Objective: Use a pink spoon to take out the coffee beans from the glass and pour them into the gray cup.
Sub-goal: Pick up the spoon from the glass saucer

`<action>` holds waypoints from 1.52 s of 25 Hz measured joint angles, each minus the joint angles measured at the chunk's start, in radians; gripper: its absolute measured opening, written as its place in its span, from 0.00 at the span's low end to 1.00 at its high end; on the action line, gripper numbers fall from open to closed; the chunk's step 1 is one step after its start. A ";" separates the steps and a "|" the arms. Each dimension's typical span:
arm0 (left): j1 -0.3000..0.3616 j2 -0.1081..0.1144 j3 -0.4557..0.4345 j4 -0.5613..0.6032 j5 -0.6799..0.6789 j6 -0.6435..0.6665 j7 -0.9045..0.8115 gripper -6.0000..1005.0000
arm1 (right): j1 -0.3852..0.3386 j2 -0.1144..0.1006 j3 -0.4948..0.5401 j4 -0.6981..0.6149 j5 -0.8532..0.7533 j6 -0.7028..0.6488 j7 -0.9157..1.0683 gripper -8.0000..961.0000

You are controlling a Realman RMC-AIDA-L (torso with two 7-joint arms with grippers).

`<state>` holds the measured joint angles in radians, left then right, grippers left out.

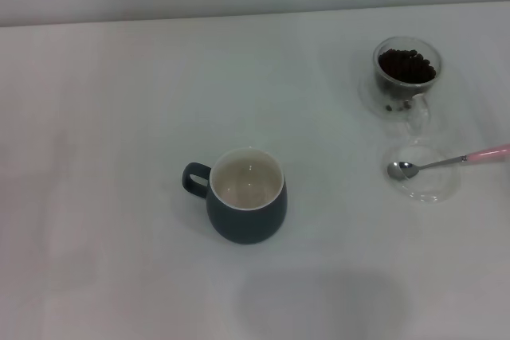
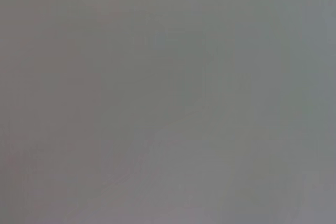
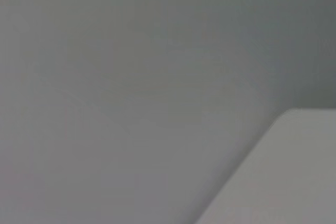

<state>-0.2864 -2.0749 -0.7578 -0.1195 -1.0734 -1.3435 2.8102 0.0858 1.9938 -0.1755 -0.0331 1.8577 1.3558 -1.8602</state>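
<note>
The gray cup (image 1: 247, 197) stands near the middle of the white table, handle to the left, its cream inside empty. The glass (image 1: 406, 71) stands at the far right, holding the coffee beans (image 1: 407, 66); its clear handle points toward me. The pink spoon (image 1: 446, 162) lies nearer than the glass, its silver bowl resting on a shallow clear glass dish (image 1: 426, 177), its pink handle end pointing right. Neither gripper shows in any view. The left wrist view shows only blank grey surface.
The white table (image 1: 103, 157) meets a pale wall along the far edge. A faint shadow lies on the table in front of the gray cup. A pale corner (image 3: 294, 171) shows in the right wrist view.
</note>
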 joint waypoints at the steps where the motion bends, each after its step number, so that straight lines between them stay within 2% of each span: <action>1: -0.011 0.000 0.000 0.015 -0.007 0.007 0.000 0.81 | -0.003 0.000 -0.008 0.003 -0.003 -0.001 0.001 0.87; 9: -0.028 -0.002 0.009 0.029 0.001 0.025 0.002 0.81 | 0.013 0.004 -0.072 0.031 -0.073 -0.011 0.012 0.87; 16: -0.054 -0.006 0.012 0.011 0.012 0.119 0.007 0.81 | 0.052 0.007 -0.096 0.022 -0.143 -0.021 0.015 0.86; 25: -0.045 -0.011 0.012 -0.041 0.075 0.133 0.005 0.81 | 0.058 0.005 -0.125 0.021 -0.182 -0.020 0.038 0.86; 36: -0.046 -0.010 0.012 -0.053 0.081 0.159 0.005 0.81 | 0.072 0.007 -0.134 0.029 -0.206 -0.054 0.045 0.86; 38: -0.046 -0.010 0.012 -0.054 0.081 0.159 0.005 0.80 | 0.079 0.008 -0.134 0.028 -0.206 -0.068 0.045 0.77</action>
<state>-0.3322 -2.0847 -0.7455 -0.1731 -0.9923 -1.1840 2.8148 0.1644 2.0016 -0.3098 -0.0056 1.6519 1.2881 -1.8153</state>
